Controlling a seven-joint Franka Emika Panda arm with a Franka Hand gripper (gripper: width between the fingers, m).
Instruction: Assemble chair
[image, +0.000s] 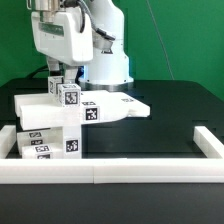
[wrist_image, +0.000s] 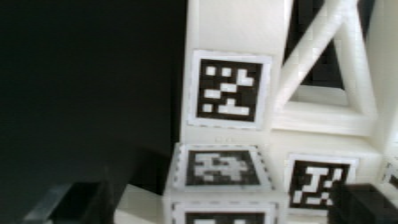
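Chair (image: 62, 120): stacked white tagged parts are seen on the black table (image: 170, 125), against the border rail (image: 110, 170), with a flat plate (image: 122, 106) projecting toward the exterior view's right.
Claw (image: 58, 78): positioned directly above the stack's top block; nothing is seen held.
Jaw state: partly open; fingertips are seen apart in the wrist view.
Key relation: the stack lies straight below the claw, its long axis judged vertical.
Wrist view: tagged faces (wrist_image: 228, 92) fill the right part of the frame at close range.
Obscured: finger-to-part contact cannot be confirmed.
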